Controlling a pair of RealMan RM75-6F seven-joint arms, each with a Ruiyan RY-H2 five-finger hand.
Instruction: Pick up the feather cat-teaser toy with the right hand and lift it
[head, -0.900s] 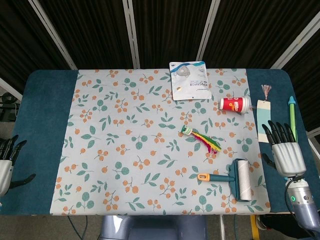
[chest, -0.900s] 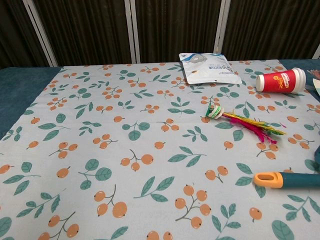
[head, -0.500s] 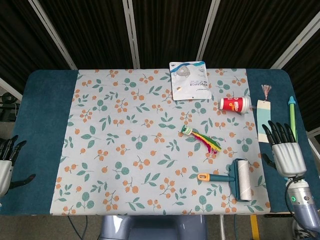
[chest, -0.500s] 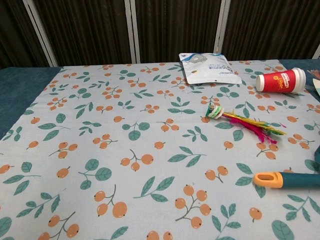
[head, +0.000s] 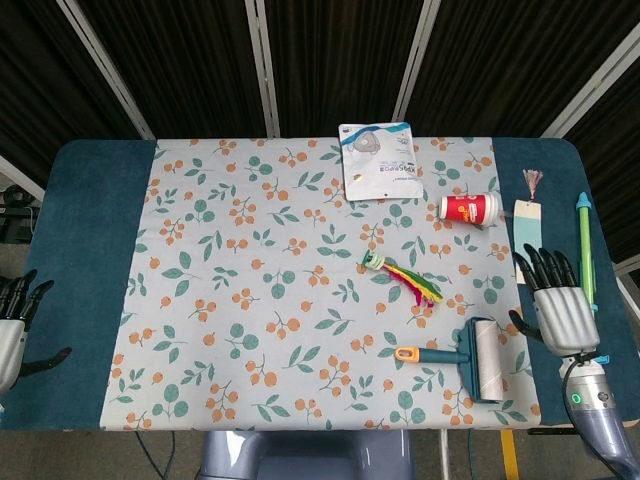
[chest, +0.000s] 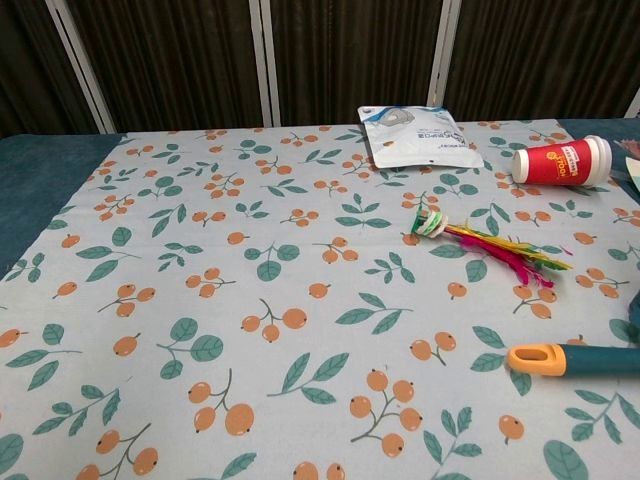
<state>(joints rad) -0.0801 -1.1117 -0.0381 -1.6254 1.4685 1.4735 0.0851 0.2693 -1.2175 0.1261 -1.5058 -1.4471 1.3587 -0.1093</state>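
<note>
The feather cat-teaser toy (head: 405, 277) lies flat on the patterned cloth, right of centre, with a green ring end and red, yellow and green feathers; the chest view shows the toy (chest: 490, 246) at mid right. My right hand (head: 556, 305) hovers open over the table's right edge, fingers spread and pointing away from me, well to the right of the toy and holding nothing. At the far left edge, my left hand (head: 14, 322) is open and empty. Neither hand shows in the chest view.
A lint roller (head: 470, 358) with an orange-tipped teal handle lies just in front of the toy. A red cup (head: 470, 209) lies on its side behind it. A mask packet (head: 379, 158) sits at the back; a bookmark (head: 526, 235) and green pen (head: 584, 240) lie on the right.
My right hand has shifted slightly left and toward me. The toy and the left hand have not moved.
</note>
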